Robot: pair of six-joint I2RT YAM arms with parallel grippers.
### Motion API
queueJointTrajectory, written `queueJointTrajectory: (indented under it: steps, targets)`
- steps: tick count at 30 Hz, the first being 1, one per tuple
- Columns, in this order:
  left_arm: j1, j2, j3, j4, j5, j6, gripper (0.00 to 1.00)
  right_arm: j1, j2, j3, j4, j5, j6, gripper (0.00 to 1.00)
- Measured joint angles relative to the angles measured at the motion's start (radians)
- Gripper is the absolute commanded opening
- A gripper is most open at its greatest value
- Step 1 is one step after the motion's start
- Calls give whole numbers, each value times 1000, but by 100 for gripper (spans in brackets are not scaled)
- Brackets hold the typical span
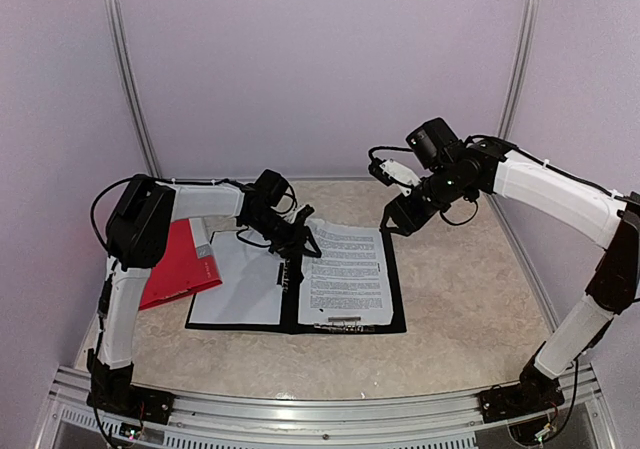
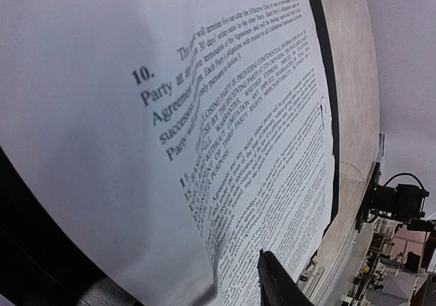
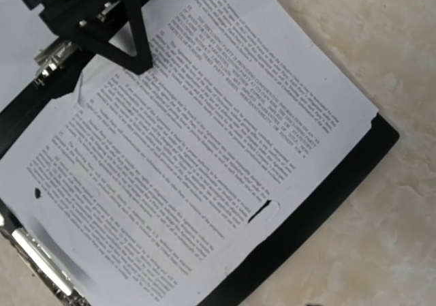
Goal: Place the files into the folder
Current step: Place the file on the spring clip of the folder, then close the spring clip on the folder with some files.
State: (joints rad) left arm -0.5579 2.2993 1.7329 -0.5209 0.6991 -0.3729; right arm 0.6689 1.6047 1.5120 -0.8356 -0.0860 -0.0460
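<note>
We are resting the left gripper on the printed page; it is partly open. Lifting could drag the page crooked.

- Left arm: smooth white link shells alternate with bulky black joint housings.
- Right arm: the same white shells, a black elbow, and a black base block at 5 o'clock in the top view.
- Thin black cables loop loosely beside the joints.
- Left pincer: matte black, with a flat triangular finger.
- Right pincer: black, with a small white-and-black camera block at its 12 o'clock.
</note>
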Motion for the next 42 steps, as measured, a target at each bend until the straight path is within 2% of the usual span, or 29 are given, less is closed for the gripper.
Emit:
queueJointTrajectory:
  steps: [6, 11, 20, 31, 37, 42]
  targets:
    - [0, 0, 5, -22, -37, 4, 55, 0, 0, -2, 0, 0, 3, 52]
    - [-5, -2, 5, -39, -71, 3, 64, 0, 0, -4, 0, 0, 5, 52]
    - [-17, -52, 0, -52, -151, 8, 75, 0, -2, -24, 10, 0, 6, 55]
    - [-38, -202, -21, -55, -235, 15, 82, 6, -6, -37, 22, -4, 7, 54]
    - [-76, -307, -152, 3, -236, 8, 82, 54, -41, -162, 116, -12, 37, 51]
    - [-106, -448, -382, 91, -238, -23, 83, 139, -52, -272, 202, -18, 92, 50]
